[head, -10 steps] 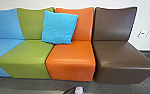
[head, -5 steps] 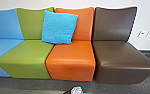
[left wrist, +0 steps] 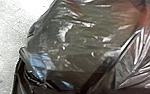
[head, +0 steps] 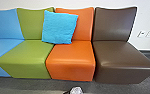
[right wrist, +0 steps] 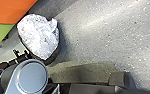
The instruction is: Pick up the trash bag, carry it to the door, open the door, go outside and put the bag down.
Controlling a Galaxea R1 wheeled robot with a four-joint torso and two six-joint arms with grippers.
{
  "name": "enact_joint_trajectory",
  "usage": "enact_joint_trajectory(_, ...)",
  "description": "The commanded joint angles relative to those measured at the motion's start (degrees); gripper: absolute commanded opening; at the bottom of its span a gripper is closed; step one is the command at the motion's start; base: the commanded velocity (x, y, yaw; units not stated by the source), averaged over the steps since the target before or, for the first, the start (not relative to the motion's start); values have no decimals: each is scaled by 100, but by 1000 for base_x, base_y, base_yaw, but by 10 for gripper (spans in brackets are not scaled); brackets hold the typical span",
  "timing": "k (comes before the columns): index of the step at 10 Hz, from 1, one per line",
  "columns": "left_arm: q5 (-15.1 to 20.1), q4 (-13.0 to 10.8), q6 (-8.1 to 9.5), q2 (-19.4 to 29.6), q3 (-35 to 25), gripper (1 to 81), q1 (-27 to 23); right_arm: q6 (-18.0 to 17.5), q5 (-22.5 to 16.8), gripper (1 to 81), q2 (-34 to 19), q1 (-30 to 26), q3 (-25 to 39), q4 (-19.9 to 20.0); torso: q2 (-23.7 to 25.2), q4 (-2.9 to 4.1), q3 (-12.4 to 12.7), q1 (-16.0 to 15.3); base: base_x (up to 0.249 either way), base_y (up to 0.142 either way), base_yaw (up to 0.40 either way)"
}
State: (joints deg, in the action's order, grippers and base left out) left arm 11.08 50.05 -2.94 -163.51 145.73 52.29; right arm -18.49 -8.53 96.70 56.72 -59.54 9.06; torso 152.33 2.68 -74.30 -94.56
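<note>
So the row of seats (head: 71, 53) is backed up to the wall (head: 146, 15), probably just to keep the floor (head: 111, 87) in front free for walking. The bag (left wrist: 86, 45) is dark, see-through plastic, right up close in the left wrist view with pale floor beside it. Can't tell if it's hanging or sitting down there, and honestly can't tell if either gripper is spread, pressed together or pinching any of it. My guess is the left arm is that near for a grab or a carry. The cushion (head: 59, 27) leans over the green-orange join, so both backs prop it. Smallest is the white wad (right wrist: 38, 37), bunched in a dark round holder (right wrist: 52, 58), maybe a liner.
</note>
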Motion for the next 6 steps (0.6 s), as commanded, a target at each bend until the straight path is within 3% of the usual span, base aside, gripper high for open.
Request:
enact_joint_trajectory(1, 483, -295, -49, 64, 35, 10, -170, 4, -289, 811, -341, -314, 110, 61, 0, 0, 0, 0, 0, 0, 0)
enact_joint_trajectory(2, 483, -303, -49, 64, 26, 10, -152, 4, -298, 811, -323, -306, 110, 52, 0, 0, 0, 0, 0, 0, 0)
enact_joint_trajectory(3, 491, -329, -66, 73, 26, 10, -144, 4, -298, 811, -315, -279, 110, 43, -573, 0, 0, 369, 0, 0, 0)
enact_joint_trajectory(6, 491, -479, -181, 117, -79, 10, -126, 3, -289, 811, -306, -183, 93, 26, -772, 0, 0, 496, 0, 0, 0)
